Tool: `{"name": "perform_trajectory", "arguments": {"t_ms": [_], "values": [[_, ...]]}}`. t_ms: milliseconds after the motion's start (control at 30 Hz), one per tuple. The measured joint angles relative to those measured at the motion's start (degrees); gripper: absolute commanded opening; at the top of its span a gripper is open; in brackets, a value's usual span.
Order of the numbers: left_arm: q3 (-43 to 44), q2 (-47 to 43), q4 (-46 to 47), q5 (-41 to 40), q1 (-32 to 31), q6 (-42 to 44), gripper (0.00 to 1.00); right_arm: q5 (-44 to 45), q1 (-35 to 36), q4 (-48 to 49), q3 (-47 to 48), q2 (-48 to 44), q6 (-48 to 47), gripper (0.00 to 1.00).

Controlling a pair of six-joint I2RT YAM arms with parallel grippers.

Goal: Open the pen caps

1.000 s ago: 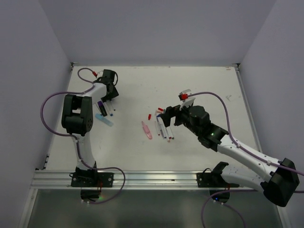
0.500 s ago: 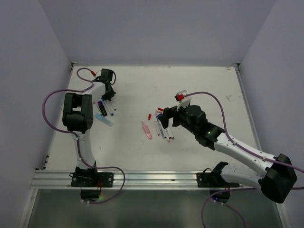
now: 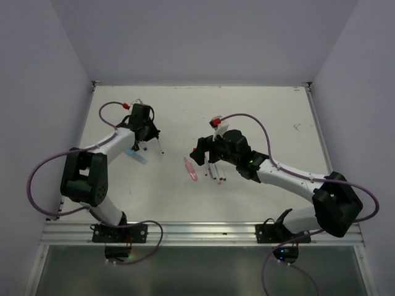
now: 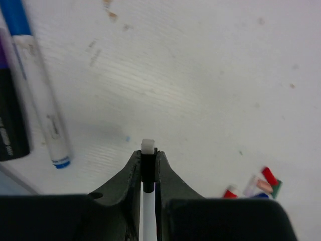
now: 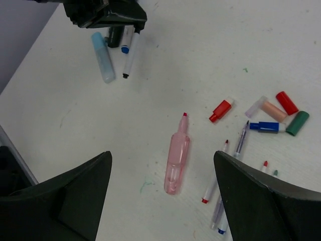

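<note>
My left gripper is shut on a slim white pen. The pen's black band and white end sit between the fingertips, and the barrel slants down to the table with a black tip. My right gripper is open, hovering over a capless pink highlighter with nothing between its fingers. Loose pen caps lie right of it: a red one, a pale pink one, another red and a green one. A blue cap is among them.
Beside the left gripper lie a blue-capped white pen, a dark purple highlighter and a light blue highlighter. Several uncapped slim pens lie under the right arm. Walls enclose the table on three sides.
The left gripper closed on the white pen and swung right, away from the pens by the wall. The right arm moved left toward the pink highlighter, its jaws narrowing slightly.
</note>
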Motion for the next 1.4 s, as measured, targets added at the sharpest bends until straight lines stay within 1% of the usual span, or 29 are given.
{"name": "perform_trajectory", "arguments": {"t_ms": [167, 233, 267, 400, 633, 667, 733, 767, 867, 900, 933, 1067, 1233, 1400], "values": [[-9.0, -13.3, 9.0, 3.9, -7.4, -3.1, 0.00, -4.3, 0.2, 5.2, 4.4, 7.0, 4.6, 0.81], [-13.5, -18.7, 14.0, 5.4, -9.6, -4.5, 0.00, -5.7, 0.2, 6.8, 6.0, 9.3, 6.2, 0.80], [-14.4, -19.8, 14.8, 5.7, -10.3, -5.0, 0.00, -6.2, 0.2, 7.1, 6.9, 10.3, 6.9, 0.79], [-19.6, -25.5, 20.3, 7.5, -11.1, -7.0, 0.00, -7.7, 0.2, 9.3, 9.2, 13.2, 9.4, 0.75], [-22.9, -31.0, 27.6, 9.2, -12.0, -8.4, 0.00, -10.5, 0.2, 12.0, 12.5, 17.2, 11.9, 0.61], [-23.3, -31.6, 28.4, 9.4, -12.1, -8.4, 0.00, -11.0, 0.2, 12.2, 12.9, 17.9, 12.2, 0.55], [-24.1, -32.5, 30.2, 9.6, -12.2, -8.5, 0.00, -11.8, 0.2, 12.5, 13.5, 18.9, 12.7, 0.48], [-24.5, -32.8, 30.9, 9.7, -12.2, -8.6, 0.00, -12.2, 0.2, 12.7, 13.7, 19.4, 13.0, 0.37], [-25.4, -33.0, 32.4, 9.6, -12.3, -8.6, 0.00, -13.5, 0.3, 13.4, 14.1, 20.2, 13.9, 0.17], [-25.7, -33.0, 32.6, 9.5, -12.3, -8.6, 0.00, -14.1, 0.4, 13.6, 14.1, 20.2, 14.1, 0.03], [-25.9, -33.0, 32.8, 9.3, -12.3, -8.6, 0.00, -14.2, 0.5, 13.7, 14.1, 20.2, 14.3, 0.00], [-26.2, -33.5, 32.9, 8.1, -12.6, -8.2, 0.00, -14.6, 0.5, 13.7, 14.1, 20.3, 14.1, 0.00], [-26.7, -35.3, 31.8, 4.0, -14.0, -7.8, 0.00, -14.3, 0.9, 12.8, 14.1, 19.9, 10.8, 0.00], [-26.5, -36.1, 31.3, -2.6, -17.7, -7.3, 0.00, -9.0, 2.8, 9.2, 14.1, 17.7, 6.8, 0.00]]}}
